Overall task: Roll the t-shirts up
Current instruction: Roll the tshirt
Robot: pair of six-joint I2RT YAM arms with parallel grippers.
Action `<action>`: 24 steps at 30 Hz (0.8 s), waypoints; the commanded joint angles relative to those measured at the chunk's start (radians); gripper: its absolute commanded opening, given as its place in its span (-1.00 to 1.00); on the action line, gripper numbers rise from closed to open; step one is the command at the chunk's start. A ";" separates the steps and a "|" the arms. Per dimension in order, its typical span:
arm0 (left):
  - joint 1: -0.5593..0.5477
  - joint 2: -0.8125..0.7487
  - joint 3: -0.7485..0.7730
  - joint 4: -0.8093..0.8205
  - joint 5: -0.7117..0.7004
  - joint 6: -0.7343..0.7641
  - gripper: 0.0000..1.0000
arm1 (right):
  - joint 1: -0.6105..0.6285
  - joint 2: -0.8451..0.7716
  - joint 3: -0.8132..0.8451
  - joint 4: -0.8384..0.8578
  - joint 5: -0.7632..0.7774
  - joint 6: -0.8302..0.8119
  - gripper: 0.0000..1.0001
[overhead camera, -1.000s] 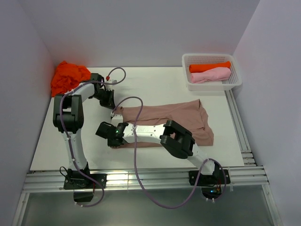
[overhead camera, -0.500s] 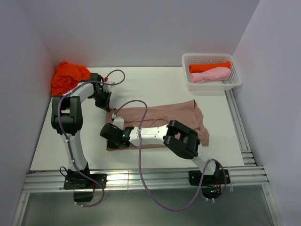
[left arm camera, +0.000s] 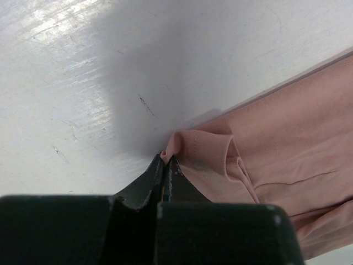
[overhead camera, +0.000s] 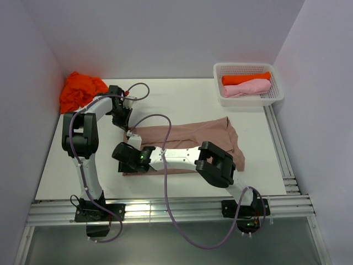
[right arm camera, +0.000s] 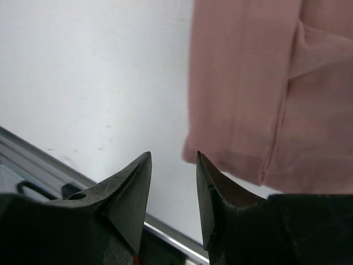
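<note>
The soft pinkish-brown t-shirt (overhead camera: pixel 193 138) lies folded flat on the smooth white table (overhead camera: pixel 182 99), one crumpled corner clamped in the left pincer (left arm camera: pixel 167 161), the right pincer (right arm camera: pixel 172 160) apart beside its near corner.

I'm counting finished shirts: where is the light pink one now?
Top view: the light pink shirt lies rolled in the white basket at the far right corner of the table, beside the orange roll, on its near side.

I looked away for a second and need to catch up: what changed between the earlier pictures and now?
The right gripper tugged the near left corner of the pinkish-brown t-shirt a little to the left, then opened and let it go. The left gripper stays shut on the far left corner; the basket and orange pile are unmoved.
</note>
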 commanded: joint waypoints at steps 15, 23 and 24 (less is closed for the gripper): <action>0.005 -0.035 0.009 0.021 -0.040 0.030 -0.99 | -0.105 0.225 0.452 -0.256 0.225 -0.106 -0.04; 0.005 -0.035 0.009 0.023 -0.034 0.030 -0.99 | -0.124 0.299 0.515 -0.271 0.219 -0.135 -0.02; 0.005 -0.035 0.011 0.023 -0.034 0.030 -0.99 | -0.122 0.303 0.531 -0.278 0.221 -0.133 -0.02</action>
